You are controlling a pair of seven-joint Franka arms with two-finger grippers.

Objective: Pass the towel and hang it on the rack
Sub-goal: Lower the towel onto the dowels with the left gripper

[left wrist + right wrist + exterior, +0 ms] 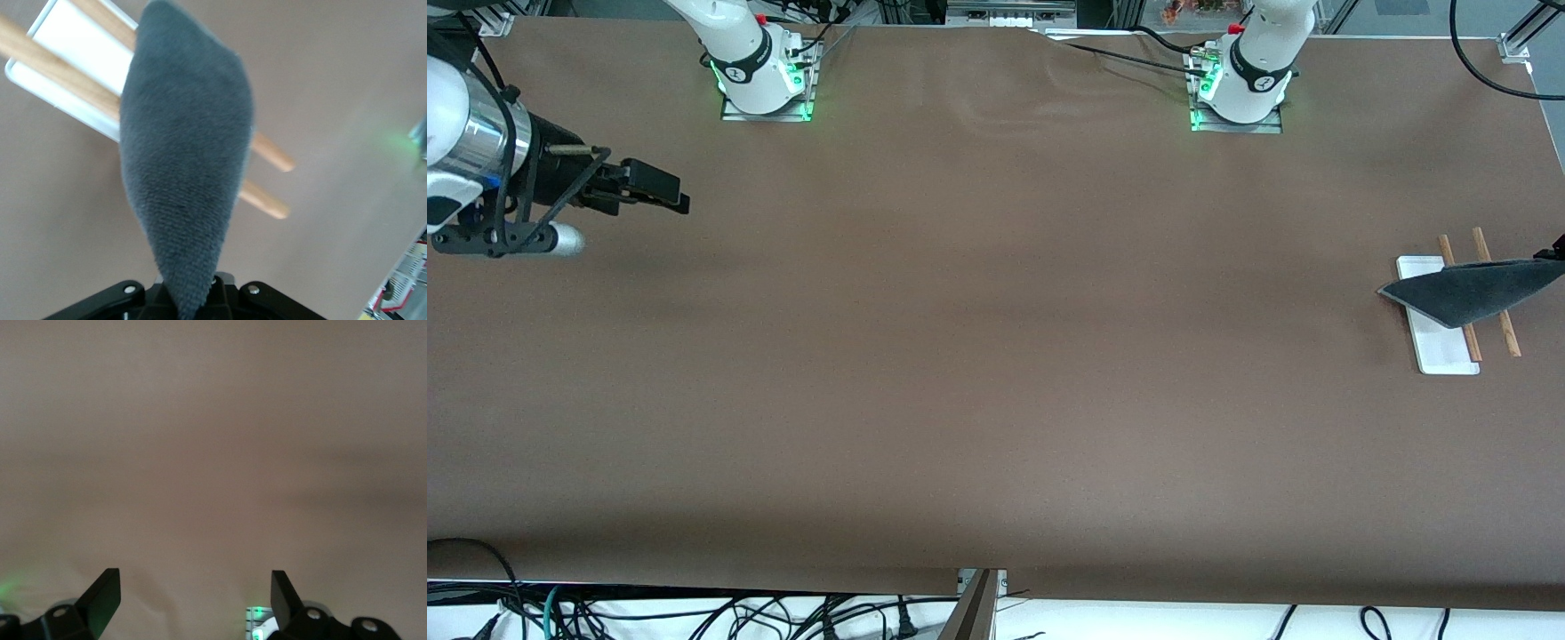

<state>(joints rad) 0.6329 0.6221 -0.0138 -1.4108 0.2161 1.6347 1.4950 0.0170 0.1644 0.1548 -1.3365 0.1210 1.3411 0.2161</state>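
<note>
The dark grey towel hangs spread over the rack at the left arm's end of the table. It covers the middle of the two wooden rods and part of the white base. My left gripper shows only at the view's edge, shut on one corner of the towel. In the left wrist view the towel runs from the gripper out across the rods and the white base. My right gripper waits open and empty over the right arm's end of the table, and it also shows in the right wrist view.
The right arm's base and the left arm's base stand along the table's edge farthest from the front camera. Cables lie below the table's near edge. Brown cloth covers the table.
</note>
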